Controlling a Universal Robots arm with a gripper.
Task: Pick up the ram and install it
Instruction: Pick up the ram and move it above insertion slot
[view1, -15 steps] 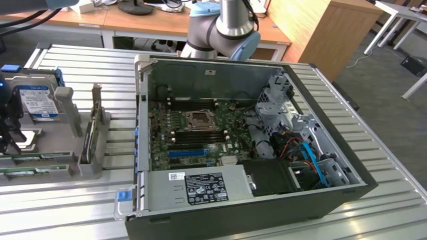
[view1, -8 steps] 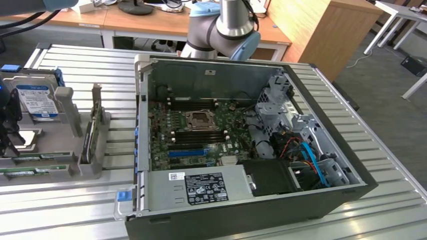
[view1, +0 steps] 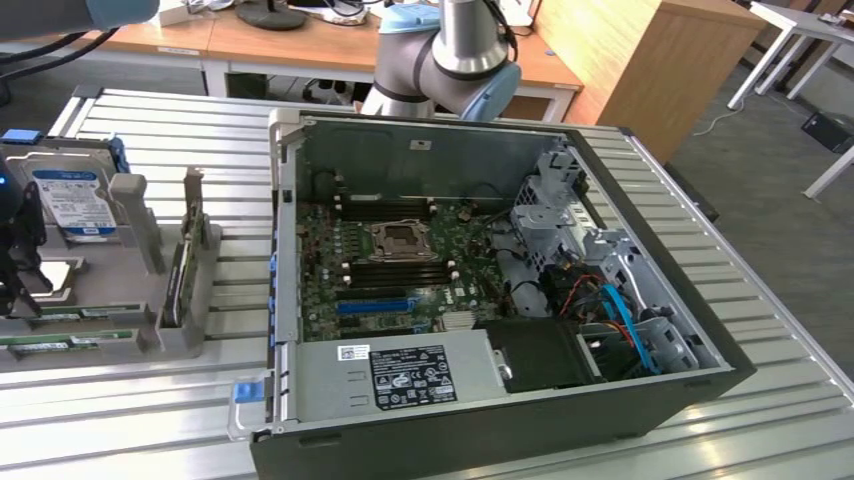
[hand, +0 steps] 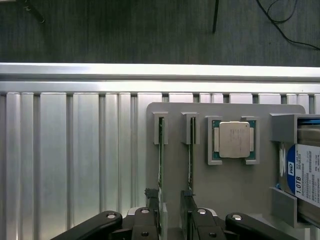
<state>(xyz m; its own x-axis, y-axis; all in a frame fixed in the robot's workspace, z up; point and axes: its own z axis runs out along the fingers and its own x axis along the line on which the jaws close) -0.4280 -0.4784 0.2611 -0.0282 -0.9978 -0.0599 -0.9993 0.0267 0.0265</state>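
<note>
Over grey slotted plastic holder (hand: 225, 185): black gripper (hand: 170, 200) partly open, empty; long thin green ram (hand: 161, 150) on edge; straddle squarely.

Silver arm (view1: 461, 40) with blue caps; black gripper (hand: 170, 200) with silver screws.

- This is a robotics lab or test workshop set up in an office-like room.
- A Universal Robots arm (view1: 447, 50) stands at a ribbed aluminium worktable (view1: 790, 330).
- An open desktop computer case (view1: 641, 400) lies on the table, its motherboard (view1: 387, 260) exposed.
- A grey fixture plate (hand: 230, 195) holds loose parts (the ram (hand: 161, 150) on edge, a processor (hand: 233, 140), a hard drive (view1: 74, 200)).
- Wooden desks (view1: 307, 45), grey carpet (view1: 774, 190) and trailing cables (hand: 285, 25) surround the table.
</note>
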